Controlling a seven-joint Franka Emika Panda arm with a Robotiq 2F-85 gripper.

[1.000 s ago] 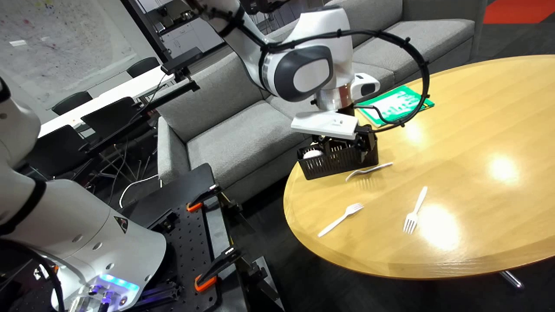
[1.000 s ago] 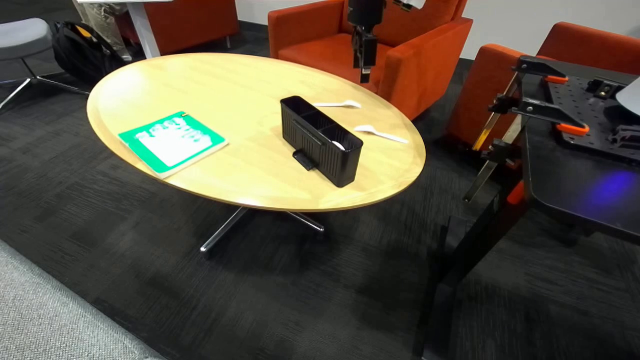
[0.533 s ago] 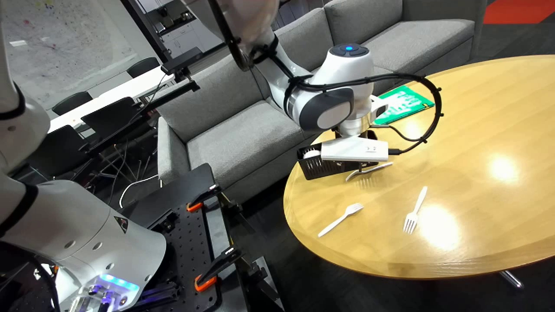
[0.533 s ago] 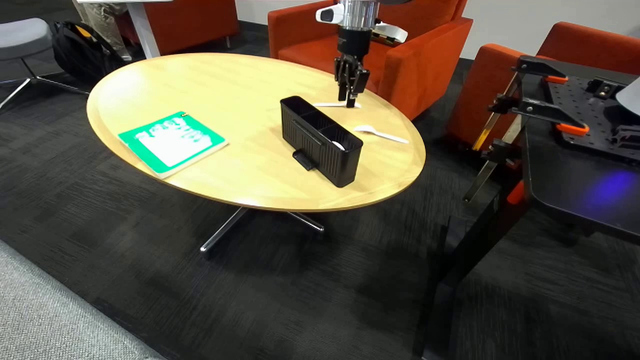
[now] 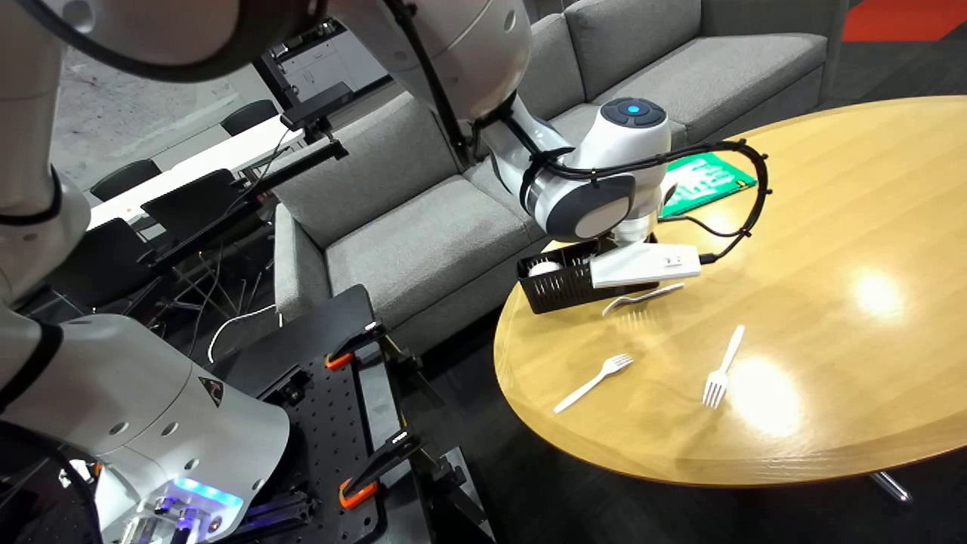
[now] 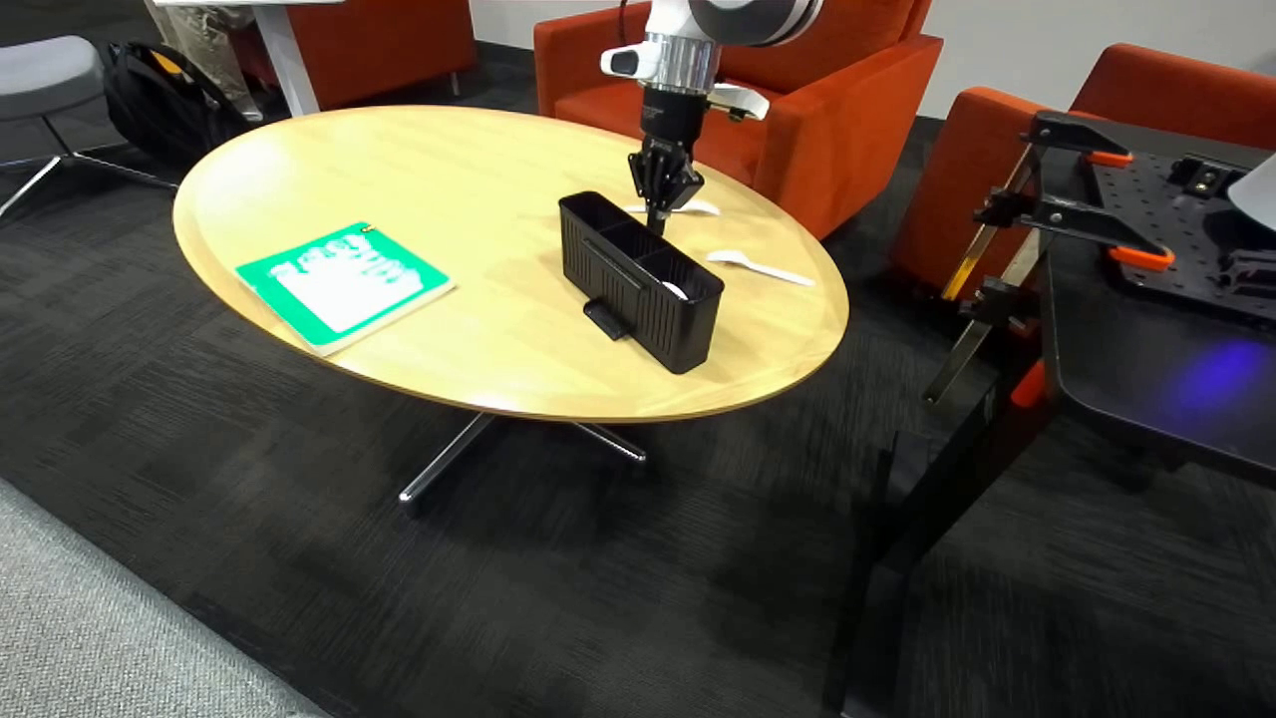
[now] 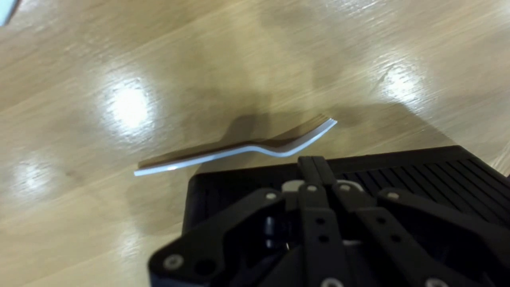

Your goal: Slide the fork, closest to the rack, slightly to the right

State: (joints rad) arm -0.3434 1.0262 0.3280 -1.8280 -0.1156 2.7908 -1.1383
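I see the slim white plastic fork (image 7: 239,150) edge-on, its handle straight and its head curved like a wave, lying just beside the long wall of the black, slatted rack (image 6: 648,309) on the glossy, wood-grained surface (image 7: 99,239). My black fingers (image 7: 306,169) meet flush, holding nothing, their tips overlapping the rack's edge in the wrist view; whether they touch it, I cannot tell.

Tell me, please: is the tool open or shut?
Shut. The wrist view shows the tool with fingertips together, no gap between.
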